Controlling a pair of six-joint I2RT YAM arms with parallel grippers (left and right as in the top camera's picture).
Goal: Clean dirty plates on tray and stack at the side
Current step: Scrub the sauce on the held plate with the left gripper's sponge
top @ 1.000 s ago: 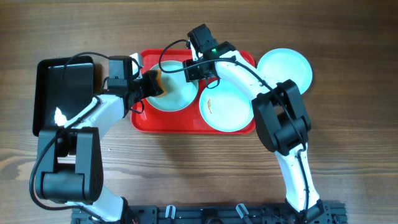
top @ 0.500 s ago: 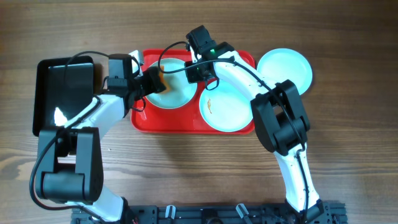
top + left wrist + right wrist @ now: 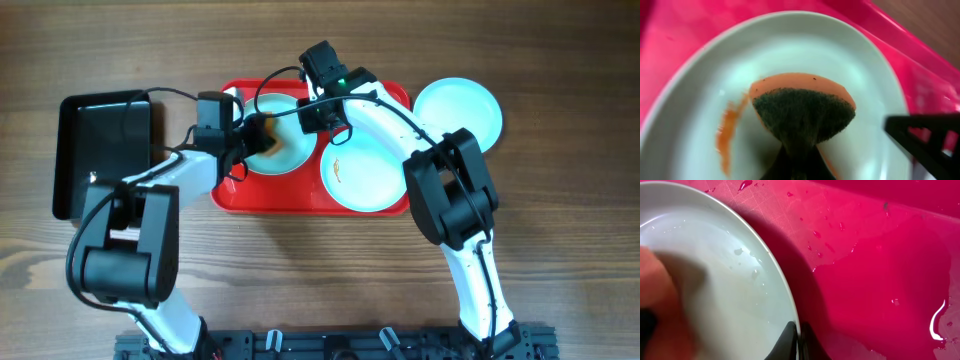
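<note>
Left jaws (image 3: 796, 164): clenched on a sponge, pinching its near end.
Sponge (image 3: 802, 112): orange with a dark green scouring face, fanning out just ahead of the left jaws and pressed onto the first plate.
First plate (image 3: 850, 65): pale turquoise, lying in the red tray directly under the left jaws; an orange streak (image 3: 725, 135) runs just beside the sponge.
Right jaws (image 3: 799, 342): closed tight, nipping the rim of the first plate on the side opposite the left jaws.
Red tray (image 3: 880, 255): under both jaws; its floor is wet, with droplets and a pool just beyond the right jaws.
Second plate (image 3: 370, 175): in the red tray, just beside the right jaws on the side away from the left jaws; it has a small orange-brown smear (image 3: 337, 170) near its edge.
Third plate (image 3: 458, 108): on the worktop (image 3: 320, 280), outside the red tray and just beside its corner, past the second plate from the right jaws.
Black tray (image 3: 100, 150): glossy, on the worktop to the left of the left jaws, well apart from the right jaws.
</note>
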